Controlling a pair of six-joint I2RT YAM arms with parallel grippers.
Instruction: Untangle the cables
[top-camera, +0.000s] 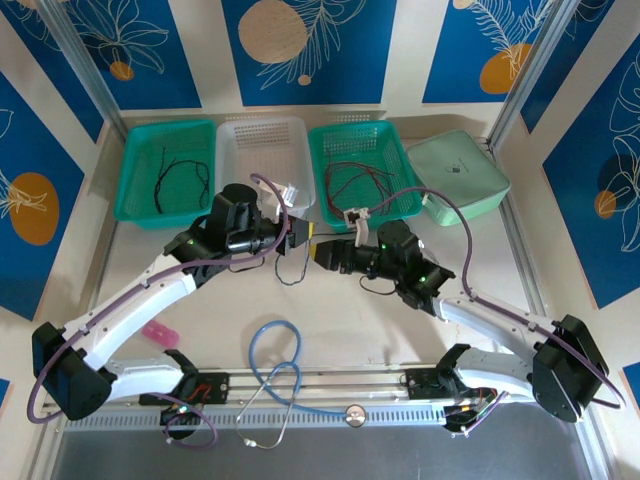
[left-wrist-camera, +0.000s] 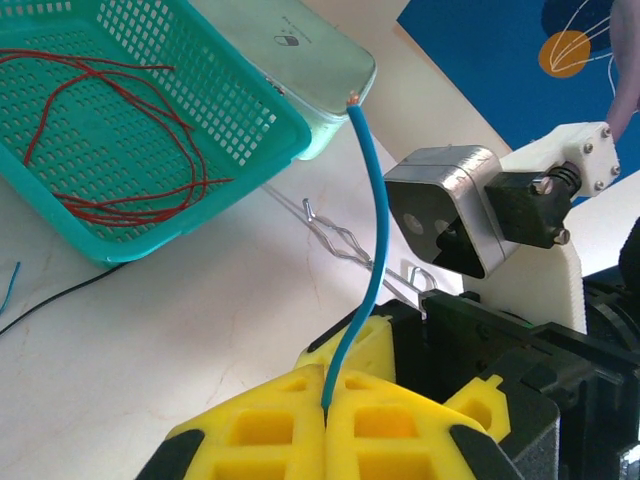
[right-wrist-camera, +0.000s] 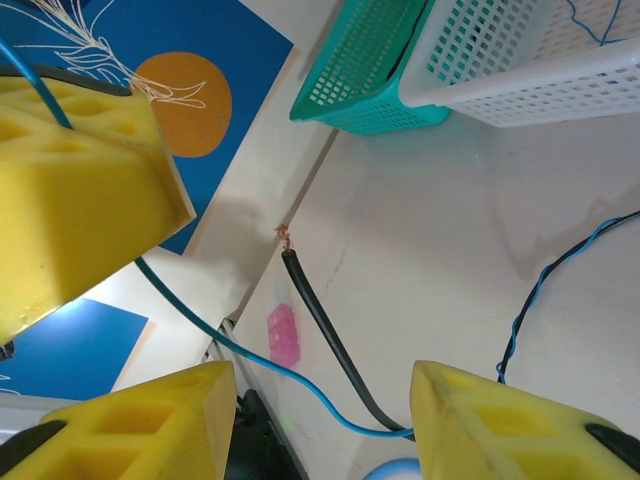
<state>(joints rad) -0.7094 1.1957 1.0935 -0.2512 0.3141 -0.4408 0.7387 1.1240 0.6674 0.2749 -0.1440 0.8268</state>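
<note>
My left gripper (left-wrist-camera: 327, 385) is shut on a thin blue cable (left-wrist-camera: 368, 220) that rises from between its yellow fingers to a bare copper tip. My right gripper (right-wrist-camera: 325, 400) faces it just below and stands open. A black cable (right-wrist-camera: 330, 330) with a frayed copper end and the blue cable (right-wrist-camera: 250, 355) pass between its fingers (right-wrist-camera: 150, 420), touching neither pad as far as I can tell. A twisted blue and black strand (right-wrist-camera: 540, 290) hangs down to the table. From above, the two grippers (top-camera: 298, 232) (top-camera: 322, 252) meet over mid-table, with a cable loop (top-camera: 290, 270) beneath them.
At the back stand a green basket with black cables (top-camera: 180, 180), a white basket (top-camera: 262, 150), a green basket with red cables (top-camera: 360, 175) and a mint box (top-camera: 458, 175). A light-blue looped tube (top-camera: 275, 370) and a pink piece (top-camera: 158, 332) lie near the front.
</note>
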